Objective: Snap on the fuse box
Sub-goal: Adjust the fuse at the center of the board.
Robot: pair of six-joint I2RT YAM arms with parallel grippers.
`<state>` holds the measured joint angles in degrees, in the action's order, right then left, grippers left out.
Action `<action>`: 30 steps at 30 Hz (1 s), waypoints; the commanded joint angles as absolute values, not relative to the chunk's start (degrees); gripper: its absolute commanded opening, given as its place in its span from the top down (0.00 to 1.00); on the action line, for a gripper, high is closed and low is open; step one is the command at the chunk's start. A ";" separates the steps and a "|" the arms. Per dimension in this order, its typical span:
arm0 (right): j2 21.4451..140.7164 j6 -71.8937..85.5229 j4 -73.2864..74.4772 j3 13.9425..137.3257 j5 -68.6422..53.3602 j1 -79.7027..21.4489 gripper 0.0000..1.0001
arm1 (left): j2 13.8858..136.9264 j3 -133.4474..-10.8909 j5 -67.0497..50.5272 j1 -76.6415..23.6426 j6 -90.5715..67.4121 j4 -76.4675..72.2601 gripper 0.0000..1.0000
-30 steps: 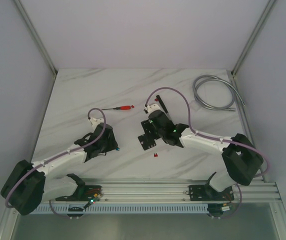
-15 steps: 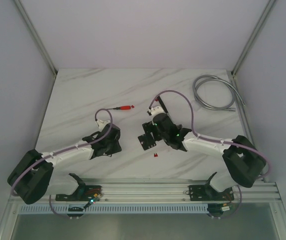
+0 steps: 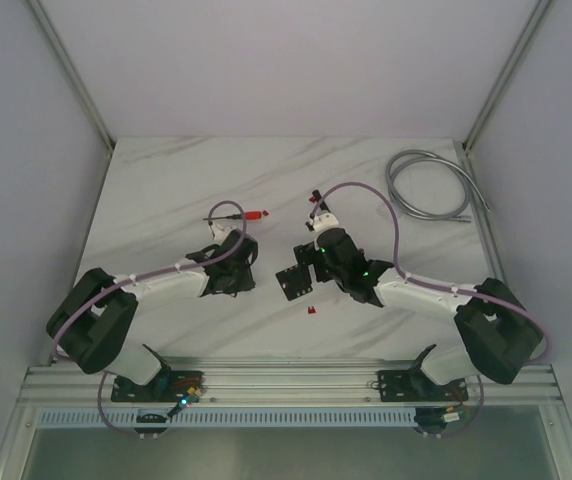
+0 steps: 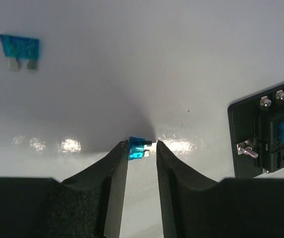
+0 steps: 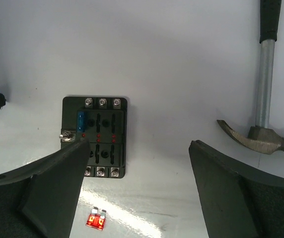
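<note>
The fuse box (image 5: 96, 136) is a black block with slot rows, screws and one blue fuse fitted; it lies flat on the table (image 3: 166, 190). My right gripper (image 5: 139, 144) hangs open above it, its left finger (image 5: 57, 173) overlapping the box's near-left corner and nothing between the jaws. In the top view the fuse box (image 3: 294, 283) shows just left of the right gripper (image 3: 311, 262). My left gripper (image 4: 141, 144) is shut on a small blue fuse (image 4: 137, 148), pinched at the fingertips. The fuse box (image 4: 271, 134) sits to its right.
A second blue fuse (image 4: 19, 48) lies loose at far left. A red fuse (image 5: 96, 219) lies near the box's front edge. A hammer (image 5: 263, 99) rests to the right of the right gripper. A red-handled screwdriver (image 3: 241, 215) and a coiled grey cable (image 3: 426, 185) lie further back.
The left arm has reached forward and right toward the fuse box, its jaws narrowed onto the blue fuse. The right gripper has opened wider, uncovering more of the box.
</note>
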<state>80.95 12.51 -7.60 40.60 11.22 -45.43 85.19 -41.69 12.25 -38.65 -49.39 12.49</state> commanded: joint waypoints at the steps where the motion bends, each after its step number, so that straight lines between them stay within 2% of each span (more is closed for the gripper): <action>1: 79.30 12.04 -10.12 39.27 11.01 -44.84 0.12 | 86.79 -44.19 11.61 -38.97 -46.62 13.80 0.60; 4: 79.11 12.04 -10.66 38.88 10.70 -44.66 0.12 | 85.69 -45.01 10.29 -40.30 -46.02 13.77 0.56; 10: 78.06 12.04 -11.60 37.66 10.58 -44.47 0.11 | 82.72 -46.14 12.50 -41.46 -41.82 14.27 0.40; 13: 77.46 12.04 -11.59 37.04 10.84 -44.39 0.10 | 83.82 -47.12 12.64 -40.29 -40.23 14.81 0.36; 21: 76.77 12.13 -12.93 36.21 11.06 -44.12 0.07 | 92.37 -52.51 10.43 -40.21 -34.38 14.77 0.37; 30: 77.03 12.08 -13.01 35.94 10.68 -43.87 0.05 | 92.37 -48.55 6.51 -40.18 -36.53 16.49 0.39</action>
